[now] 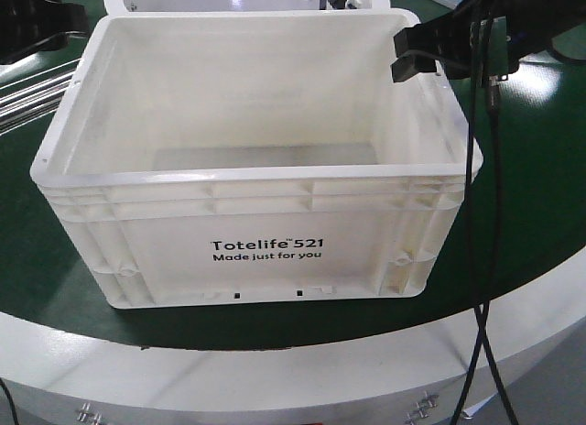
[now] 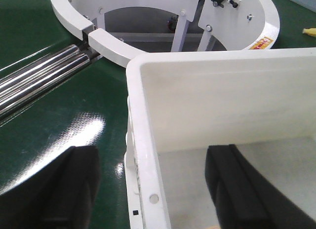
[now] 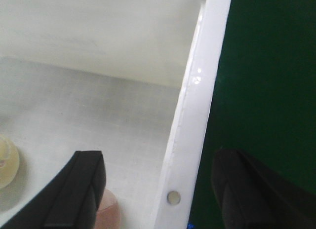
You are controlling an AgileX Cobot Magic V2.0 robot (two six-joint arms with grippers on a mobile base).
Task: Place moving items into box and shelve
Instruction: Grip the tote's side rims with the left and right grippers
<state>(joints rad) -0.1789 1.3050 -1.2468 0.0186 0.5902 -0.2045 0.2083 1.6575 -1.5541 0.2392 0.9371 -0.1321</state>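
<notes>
Crate point(image 1: 265, 242) sat at centre of the green table point(image 1: 46, 260), upright, open top, long axis 9-to-3 in the front view, printed face toward 6. No items visible inside from the front. The right wrist view showed two on the crate floor: a cream item point(image 3: 5, 167) at 8 o'clock of that frame and a pink item point(image 3: 109, 213) at 7, partly behind the inner finger. Judged: loading done or nearly so; the lift for shelving was not yet begun.

Left gripper point(image 2: 150, 155): spread wide, outside the crate's 9 o'clock end wall near the far corner, neither finger pressing the wall. Right gripper point(image 3: 158, 160): likewise spread, straddling the 3 o'clock end wall, inner finger over the floor, outer finger over the table. Nothing pinched by either.

Key relation: the 3 o'clock end wall ran 6-to-12 between a pair of fingers, so closing across the wall would clamp it. The arms were not equally placed.

Room: ring fixture point(image 2: 108, 46) just behind the crate at 12; metal rods point(image 2: 39, 81) near at 10; a black cable point(image 1: 472, 214) hung beside the 3 o'clock wall, a likely snag. Table edge lay near at 6.
</notes>
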